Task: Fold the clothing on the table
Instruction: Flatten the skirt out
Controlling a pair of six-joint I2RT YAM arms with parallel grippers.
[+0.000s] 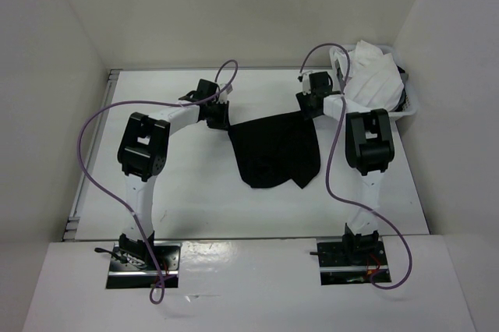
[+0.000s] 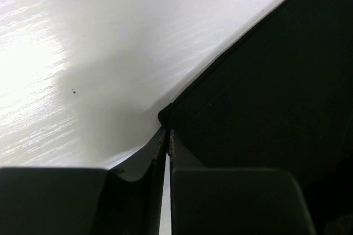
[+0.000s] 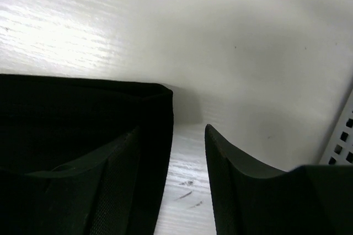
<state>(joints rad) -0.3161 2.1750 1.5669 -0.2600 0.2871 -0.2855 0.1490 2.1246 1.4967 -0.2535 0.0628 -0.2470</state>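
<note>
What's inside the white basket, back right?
A heap of white cloth, piled above the rim of the basket. Whatever lies under the heap is covered, and so is the basket floor.

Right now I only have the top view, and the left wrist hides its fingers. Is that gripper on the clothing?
Observer: Yes. In the left wrist view the left gripper is shut on a corner of the clothing.
Operator: How much of it is in there?
Observer: Only the corner tip, right at the fingertips. The rest spreads away to one side.
Operator: And the right one?
Observer: The right gripper is open. The clothing's edge lies along one finger, and bare table shows in the gap.
</note>
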